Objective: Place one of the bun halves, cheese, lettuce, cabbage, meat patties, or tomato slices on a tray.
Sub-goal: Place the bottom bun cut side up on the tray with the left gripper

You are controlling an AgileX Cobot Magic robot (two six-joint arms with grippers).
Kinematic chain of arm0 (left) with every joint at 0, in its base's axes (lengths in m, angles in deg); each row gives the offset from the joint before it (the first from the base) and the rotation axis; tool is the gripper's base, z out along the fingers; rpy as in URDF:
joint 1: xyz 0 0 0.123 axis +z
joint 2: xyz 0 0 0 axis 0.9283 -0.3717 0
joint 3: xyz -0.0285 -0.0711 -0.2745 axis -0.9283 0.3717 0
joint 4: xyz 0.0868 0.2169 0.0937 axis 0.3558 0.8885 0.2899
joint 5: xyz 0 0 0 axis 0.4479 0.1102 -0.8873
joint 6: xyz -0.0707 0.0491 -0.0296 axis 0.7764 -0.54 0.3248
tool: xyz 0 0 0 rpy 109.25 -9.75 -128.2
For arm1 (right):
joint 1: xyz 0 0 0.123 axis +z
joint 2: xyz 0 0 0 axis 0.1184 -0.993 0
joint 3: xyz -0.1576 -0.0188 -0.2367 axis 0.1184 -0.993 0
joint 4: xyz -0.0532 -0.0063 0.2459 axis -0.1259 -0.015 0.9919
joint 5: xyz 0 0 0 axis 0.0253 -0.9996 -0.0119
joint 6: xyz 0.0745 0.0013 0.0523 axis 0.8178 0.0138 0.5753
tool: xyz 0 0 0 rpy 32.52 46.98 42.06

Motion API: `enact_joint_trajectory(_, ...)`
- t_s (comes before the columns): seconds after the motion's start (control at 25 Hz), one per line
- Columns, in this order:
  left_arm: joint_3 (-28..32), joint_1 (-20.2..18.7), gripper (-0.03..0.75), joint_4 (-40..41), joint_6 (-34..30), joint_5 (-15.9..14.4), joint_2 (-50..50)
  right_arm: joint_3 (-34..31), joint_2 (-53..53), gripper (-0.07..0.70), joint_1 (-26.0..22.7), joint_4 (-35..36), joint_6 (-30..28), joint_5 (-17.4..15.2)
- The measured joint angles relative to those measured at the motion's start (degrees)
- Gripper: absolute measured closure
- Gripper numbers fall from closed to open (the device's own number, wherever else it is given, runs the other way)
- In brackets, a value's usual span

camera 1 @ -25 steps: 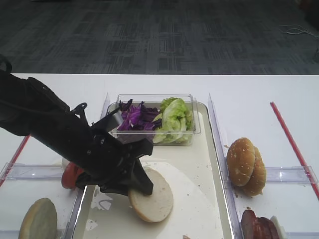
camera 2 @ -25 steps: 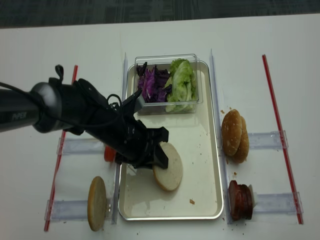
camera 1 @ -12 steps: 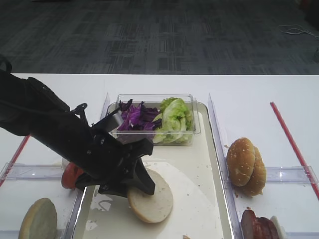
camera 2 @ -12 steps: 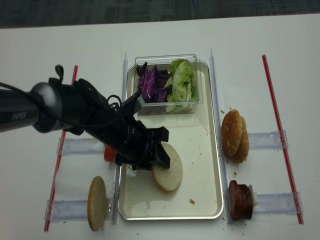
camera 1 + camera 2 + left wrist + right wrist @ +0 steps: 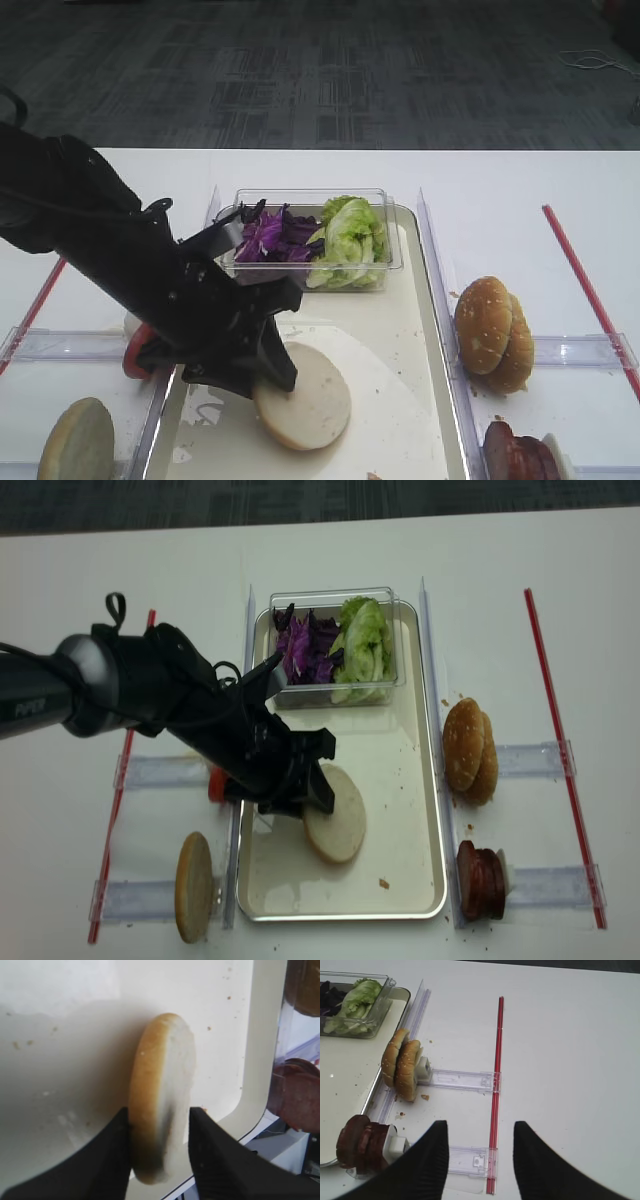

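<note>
While the left claw (image 5: 159, 1150) stood at the bun, things lay as follows.

Bun half: one plain bun half (image 5: 302, 394) was tilted between the left claw's fingers, cut face up, toward 7 o'clock of the tray floor in the high view.

Left claw: its fingers (image 5: 112, 1155) flanked the near end of the bun on both sides in the wrist view; the jaws looked parted, but whether they pressed the bun or stood just clear of it I could not tell.

Right claw: the right claw (image 5: 479, 1160) hung off the front right of the tray, jaws about half open and holding nothing.

Other food: lettuce (image 5: 350, 238) and cabbage (image 5: 275, 234) sat in a clear tub (image 5: 392, 262) at 12 o'clock on the tray. Sesame buns (image 5: 493, 333) stood on edge at 3 o'clock beside the tray, meat patties (image 5: 481, 879) at 5 o'clock, a second plain bun (image 5: 194, 885) at 8 o'clock, and something red (image 5: 138, 350), likely tomato slices, at 9 o'clock, mostly hidden by the arm.

Progress: judged nearly done, since the bun was already down at the tray.

Left to do: only letting go fully and lifting the left arm clear without dragging the bun.
</note>
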Motion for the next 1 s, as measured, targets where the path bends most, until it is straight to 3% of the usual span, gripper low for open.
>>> enact_joint_trajectory(0.52, -0.47, 0.0, 0.434, 8.98, 6.3, -1.68, 0.0, 0.0, 0.0, 0.307, 0.0, 0.0, 0.0, 0.0)
enact_joint_trajectory(0.8, -4.72, 0.0, 0.433, 14.79, 11.04, -5.64, 0.0, 0.0, 0.0, 0.307, 0.0, 0.0, 0.0, 0.0)
enact_joint_trajectory(1.0, -8.78, 0.0, 0.433, 18.63, 14.81, -10.29, 0.0, 0.0, 0.0, 0.307, 0.0, 0.0, 0.0, 0.0)
